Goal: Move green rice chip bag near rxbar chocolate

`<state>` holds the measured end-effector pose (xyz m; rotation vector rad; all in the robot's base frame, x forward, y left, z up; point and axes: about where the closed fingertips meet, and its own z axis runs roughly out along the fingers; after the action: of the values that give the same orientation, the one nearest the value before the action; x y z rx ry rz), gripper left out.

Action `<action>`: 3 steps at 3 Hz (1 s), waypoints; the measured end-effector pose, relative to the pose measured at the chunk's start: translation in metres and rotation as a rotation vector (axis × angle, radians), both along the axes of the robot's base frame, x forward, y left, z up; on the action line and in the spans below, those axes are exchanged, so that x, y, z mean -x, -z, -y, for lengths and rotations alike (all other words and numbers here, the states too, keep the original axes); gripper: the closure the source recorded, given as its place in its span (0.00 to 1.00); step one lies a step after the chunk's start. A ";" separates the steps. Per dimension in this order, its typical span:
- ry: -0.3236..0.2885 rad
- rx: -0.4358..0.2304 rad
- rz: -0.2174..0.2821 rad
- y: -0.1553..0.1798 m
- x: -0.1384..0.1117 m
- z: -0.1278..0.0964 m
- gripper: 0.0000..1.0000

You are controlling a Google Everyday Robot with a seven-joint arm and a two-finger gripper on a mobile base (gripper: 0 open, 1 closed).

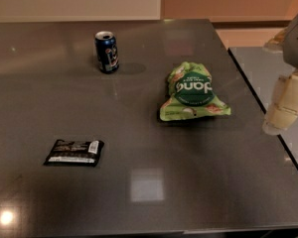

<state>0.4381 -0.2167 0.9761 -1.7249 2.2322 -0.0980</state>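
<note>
The rxbar chocolate [74, 152] lies flat front-left on the table [149, 197], bare top all around. The green rice chip bag [193, 92] sits well apart, mid-right near the table edge. The gripper [283, 110] hangs past that edge, partly cut off, spread wide open. The soda can [107, 52] stands farthest back.

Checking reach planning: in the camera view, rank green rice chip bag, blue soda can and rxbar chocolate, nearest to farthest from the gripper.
The gripper hangs at the far right.
1. green rice chip bag: centre-right, clearly nearest.
2. blue soda can, back left, and rxbar chocolate, front left: both far across, too close to call.
</note>
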 end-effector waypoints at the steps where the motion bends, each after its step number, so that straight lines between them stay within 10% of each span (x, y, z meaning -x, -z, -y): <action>1: 0.000 0.000 0.000 0.000 0.000 0.000 0.00; 3: 0.089 0.029 -0.022 0.019 -0.031 -0.025 0.00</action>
<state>0.4690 -0.1913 0.9570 -1.6487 2.3348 -0.1325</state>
